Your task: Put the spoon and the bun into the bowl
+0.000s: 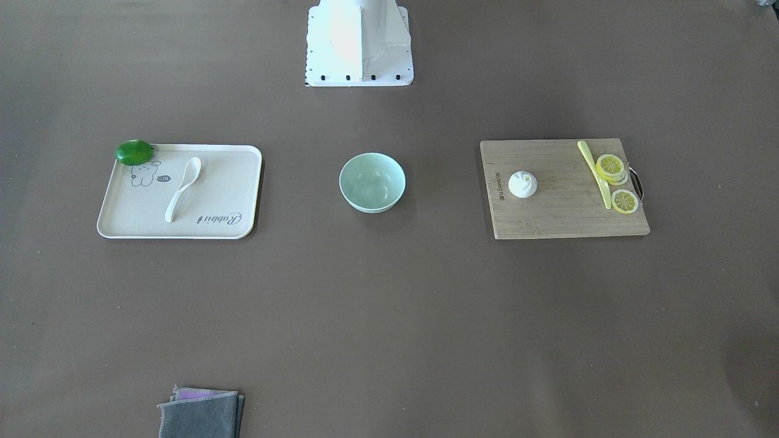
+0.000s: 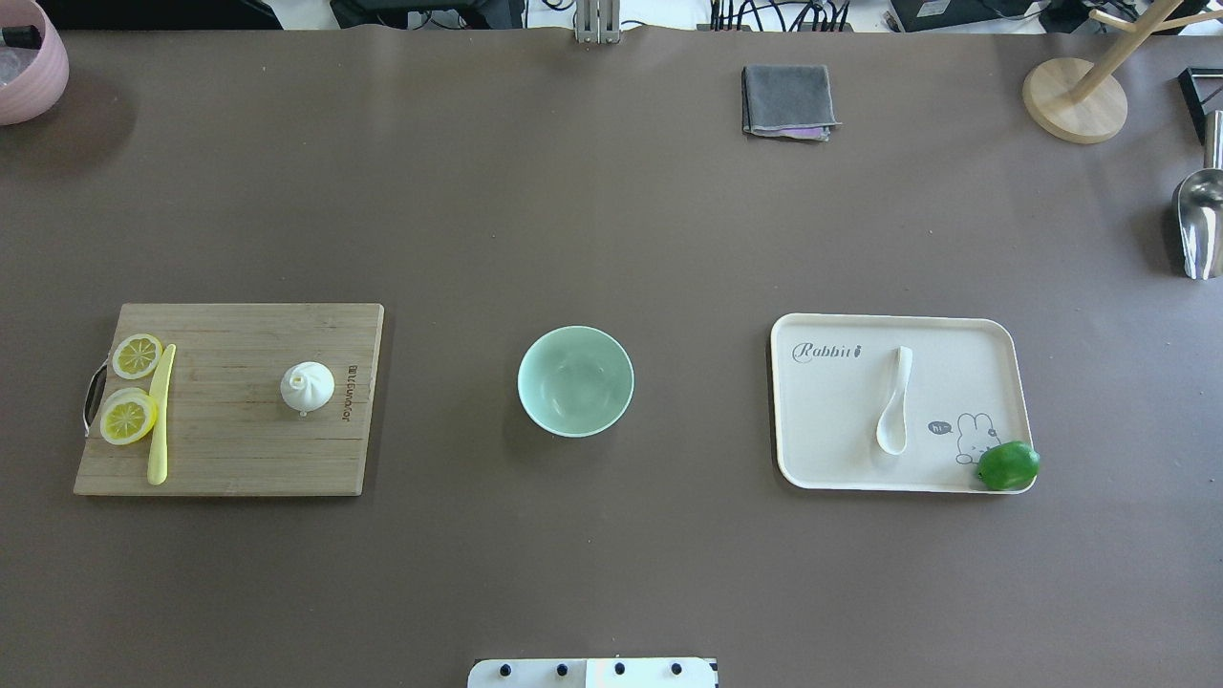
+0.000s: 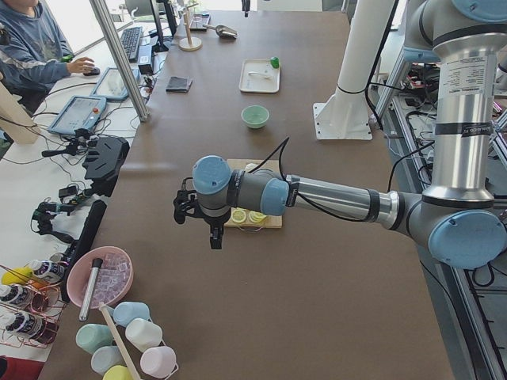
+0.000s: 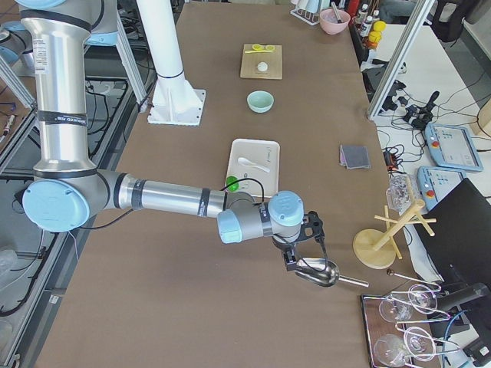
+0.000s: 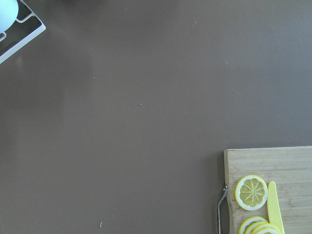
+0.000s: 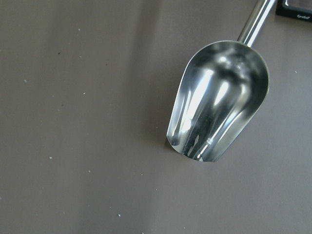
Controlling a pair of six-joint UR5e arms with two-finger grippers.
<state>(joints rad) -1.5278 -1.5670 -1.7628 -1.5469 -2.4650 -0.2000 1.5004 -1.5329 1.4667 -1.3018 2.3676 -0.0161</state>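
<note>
The cream-white spoon (image 1: 182,188) lies on a beige tray (image 1: 122,225); it also shows in the overhead view (image 2: 894,401). The white pleated bun (image 1: 522,184) sits on a wooden cutting board (image 1: 560,213); it also shows in the overhead view (image 2: 307,387). The mint-green bowl (image 1: 372,182) stands empty between them, at the table's middle (image 2: 575,381). My left gripper (image 3: 215,236) shows only in the exterior left view, off the board's lemon end. My right gripper (image 4: 295,261) shows at the top edge of the exterior left view and in the exterior right view, over a metal scoop. I cannot tell whether either is open.
A green lime (image 2: 1007,465) sits on the tray's corner. Lemon slices (image 2: 129,418) and a yellow knife (image 2: 160,416) lie on the board. A metal scoop (image 6: 219,102), a wooden stand (image 2: 1075,100), a grey cloth (image 2: 786,100) and a pink bowl (image 2: 29,72) sit at the table's edges.
</note>
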